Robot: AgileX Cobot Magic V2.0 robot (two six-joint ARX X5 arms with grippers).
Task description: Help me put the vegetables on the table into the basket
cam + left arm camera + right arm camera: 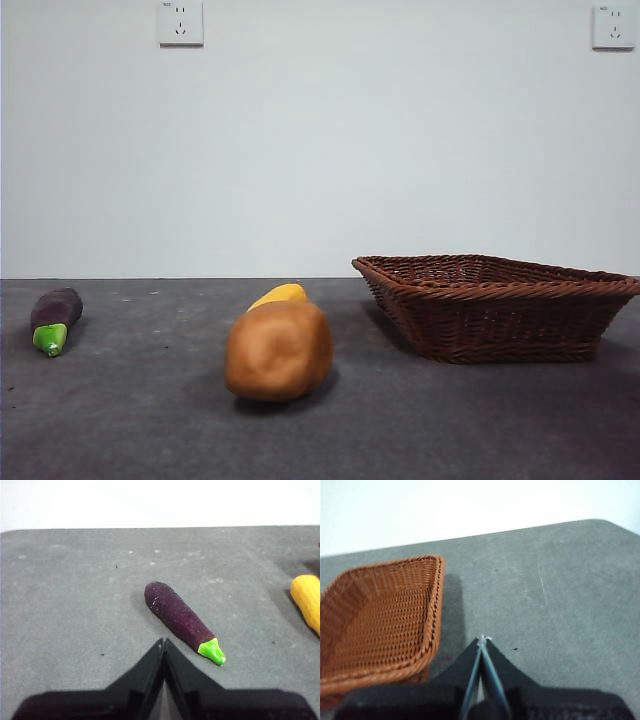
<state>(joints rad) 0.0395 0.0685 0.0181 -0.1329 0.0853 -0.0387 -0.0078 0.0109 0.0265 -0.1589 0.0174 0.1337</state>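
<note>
The orange-brown potato (pixel 279 350) lies on the table (pixel 150 420) in the middle of the front view, with the yellow piece (pixel 279 295) just behind it. The purple eggplant (pixel 54 317) with a green end lies at the far left. The wicker basket (pixel 497 305) stands at the right and looks empty. My left gripper (pixel 164 642) is shut and empty, just short of the eggplant (pixel 179 618); the yellow piece (pixel 308 600) shows at that view's edge. My right gripper (pixel 483 640) is shut and empty, beside the basket (pixel 380 620). Neither arm shows in the front view.
A pale wall with two sockets (pixel 180 22) stands behind the table. The table's far edge (pixel 160 528) shows in both wrist views.
</note>
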